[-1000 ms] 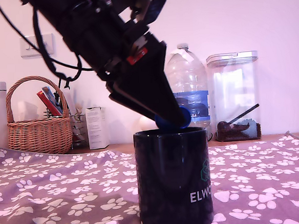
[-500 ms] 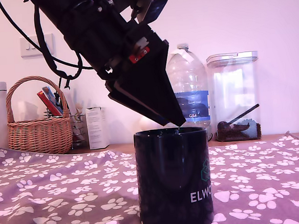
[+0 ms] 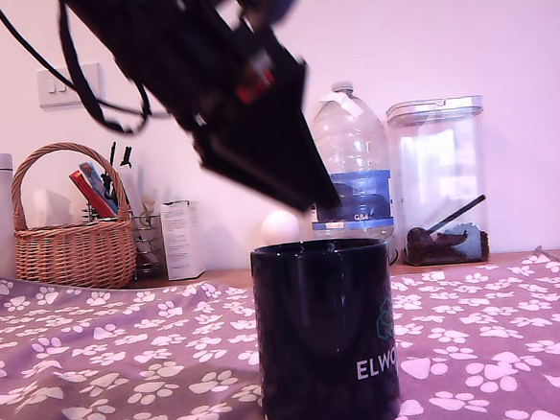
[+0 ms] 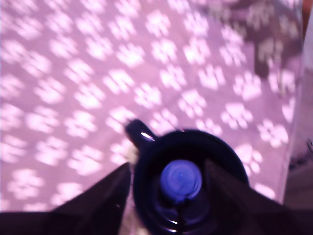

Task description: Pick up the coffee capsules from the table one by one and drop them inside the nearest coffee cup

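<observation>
1. Lying at the bottom of the mug, the blue capsule shows a round face straight up toward the wrist camera; its long axis cannot be made out from that end-on, blurred view.
2. The mug stands upright on the bench, near the front edge in the exterior view, its handle seen only in the wrist view.
3. The mug's white lettering reads "ELWO" and is cut off by the curve of its side.
4. The tool hangs tilted just above the mug's rim, apart from it; its fingers stand open either side of the mug's mouth, holding nothing.
5. Behind the bench, a wicker basket holds a few upright items too small to name.
6. A clear bottle and a clear lidded canister with dark contents and a scoop stand at the back.
7. A white ball is in view behind the mug.
</observation>
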{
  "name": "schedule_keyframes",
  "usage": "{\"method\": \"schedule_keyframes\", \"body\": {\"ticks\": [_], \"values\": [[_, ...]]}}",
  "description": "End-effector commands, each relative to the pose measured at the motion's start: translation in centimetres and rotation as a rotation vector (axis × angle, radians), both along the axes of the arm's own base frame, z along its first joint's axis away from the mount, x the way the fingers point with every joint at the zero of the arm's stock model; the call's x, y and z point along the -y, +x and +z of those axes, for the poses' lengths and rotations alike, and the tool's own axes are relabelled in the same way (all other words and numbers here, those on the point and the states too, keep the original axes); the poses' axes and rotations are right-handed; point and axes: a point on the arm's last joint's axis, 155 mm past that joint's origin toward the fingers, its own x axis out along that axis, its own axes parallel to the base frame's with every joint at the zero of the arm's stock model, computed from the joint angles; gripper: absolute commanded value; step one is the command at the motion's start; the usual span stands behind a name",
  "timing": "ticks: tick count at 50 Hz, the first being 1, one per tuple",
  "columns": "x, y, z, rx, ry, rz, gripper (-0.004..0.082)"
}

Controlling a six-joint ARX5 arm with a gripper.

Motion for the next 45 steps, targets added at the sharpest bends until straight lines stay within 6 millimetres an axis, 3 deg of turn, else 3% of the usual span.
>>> {"method": "schedule_keyframes", "body": {"ticks": [1, 3, 24, 33, 45], "values": [[-0.2, 0.4, 2.1, 0.027, -0.056, 0.007, 0.0044], [-0.6, 0.7, 2.7, 0.027, -0.074, 0.019, -0.0028], [-3.9, 7.1, 5.4, 0.097, -0.229, 0.264, -0.0019], [-5.9, 9.0, 4.8, 0.139, -0.267, 0.377, -0.0019], [-8.1, 9.5, 2.7, 0.131, -0.267, 0.456, -0.0019]]}}
